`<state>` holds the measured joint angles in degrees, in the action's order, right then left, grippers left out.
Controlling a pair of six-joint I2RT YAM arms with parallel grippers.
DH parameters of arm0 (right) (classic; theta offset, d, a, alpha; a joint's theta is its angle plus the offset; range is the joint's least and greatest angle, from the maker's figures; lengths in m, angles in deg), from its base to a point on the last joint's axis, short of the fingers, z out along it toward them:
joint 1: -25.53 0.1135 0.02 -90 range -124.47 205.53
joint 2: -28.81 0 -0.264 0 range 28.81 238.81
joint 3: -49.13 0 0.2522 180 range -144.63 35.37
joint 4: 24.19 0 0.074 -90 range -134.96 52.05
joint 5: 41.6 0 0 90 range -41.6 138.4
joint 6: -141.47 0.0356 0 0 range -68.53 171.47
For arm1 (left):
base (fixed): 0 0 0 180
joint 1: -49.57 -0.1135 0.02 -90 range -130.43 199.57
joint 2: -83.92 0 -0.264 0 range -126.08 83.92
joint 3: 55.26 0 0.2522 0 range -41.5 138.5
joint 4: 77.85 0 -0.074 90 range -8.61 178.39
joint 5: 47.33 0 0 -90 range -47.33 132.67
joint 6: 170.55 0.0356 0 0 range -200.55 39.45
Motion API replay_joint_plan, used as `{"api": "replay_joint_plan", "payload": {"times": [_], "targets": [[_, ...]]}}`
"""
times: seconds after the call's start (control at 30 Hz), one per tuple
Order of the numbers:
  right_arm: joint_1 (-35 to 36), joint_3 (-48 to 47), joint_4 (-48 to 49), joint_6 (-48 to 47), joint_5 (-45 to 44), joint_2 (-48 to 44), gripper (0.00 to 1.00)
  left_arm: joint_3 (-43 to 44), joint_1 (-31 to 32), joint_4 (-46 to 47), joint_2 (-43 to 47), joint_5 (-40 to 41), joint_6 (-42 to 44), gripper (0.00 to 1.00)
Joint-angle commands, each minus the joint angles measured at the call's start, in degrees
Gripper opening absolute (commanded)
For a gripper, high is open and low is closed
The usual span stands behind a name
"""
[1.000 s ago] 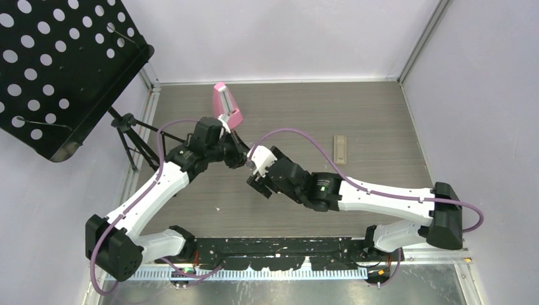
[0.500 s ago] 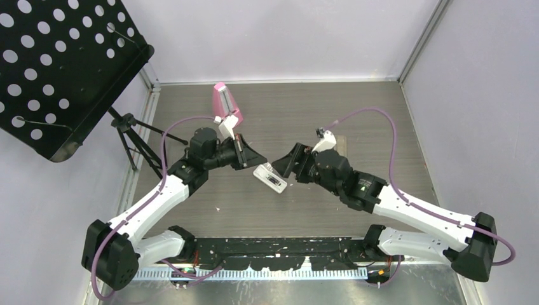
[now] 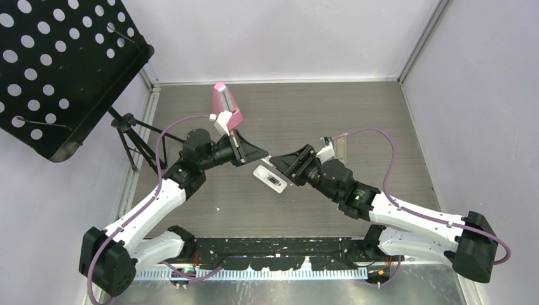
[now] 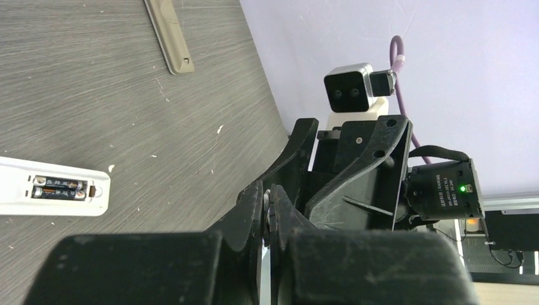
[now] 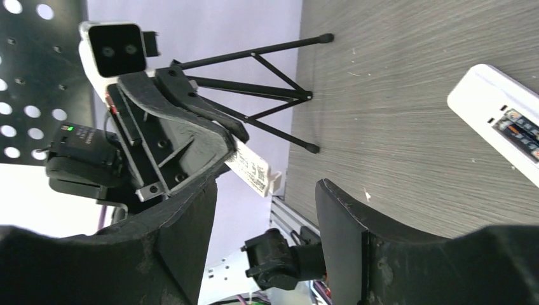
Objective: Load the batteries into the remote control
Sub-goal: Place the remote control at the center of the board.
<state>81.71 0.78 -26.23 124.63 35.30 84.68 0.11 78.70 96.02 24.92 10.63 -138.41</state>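
Black left claw [image 4: 267, 198] pressed together, small white battery cover held. Right claw [image 5: 267, 184] spread, empty. Near both, flat on worktop [image 4: 95, 95]: white remote [image 4: 22, 200], bay uncovered, two dark batteries [image 4: 60, 189] inside. Judgement: descend squarely, press cells flat, avoid sliding the remote.

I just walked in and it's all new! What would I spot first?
The left tool, shut, and the right tool, open, meet nose to nose in the middle. Beside them lies a white remote, back off, two batteries inside. A big black stand full of holes looms at the left.
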Motion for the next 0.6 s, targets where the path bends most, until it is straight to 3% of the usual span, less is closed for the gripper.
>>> {"api": "replay_joint_plan", "payload": {"times": [0.0, 0.07, 0.23, 0.47, 0.57], "targets": [[0.2, 0.8, 8.6, 3.0, -1.3, -0.8, 0.64, -0.9, -0.2, 4.2, 1.2, -1.0, -2.4, 0.0], [0.2, 0.1, 7.2, 3.7, -1.6, -0.3, 0.6, -1.5, -0.2, 5.7, 1.4, -1.3, -3.5, 0.0], [0.1, -0.8, 8.4, 4.7, -0.2, 1.6, 0.38, -2.1, -0.2, 7.5, 1.5, -2.0, -5.3, 0.0], [0.1, 0.3, 10.4, 5.5, 0.4, 1.7, 0.37, -1.9, -0.2, 7.7, 2.1, -2.0, -6.2, 0.0], [0.1, 0.4, 10.3, 5.1, -0.1, 1.2, 0.3, -2.0, -0.2, 7.9, 2.1, -2.4, -6.4, 0.0]]}}
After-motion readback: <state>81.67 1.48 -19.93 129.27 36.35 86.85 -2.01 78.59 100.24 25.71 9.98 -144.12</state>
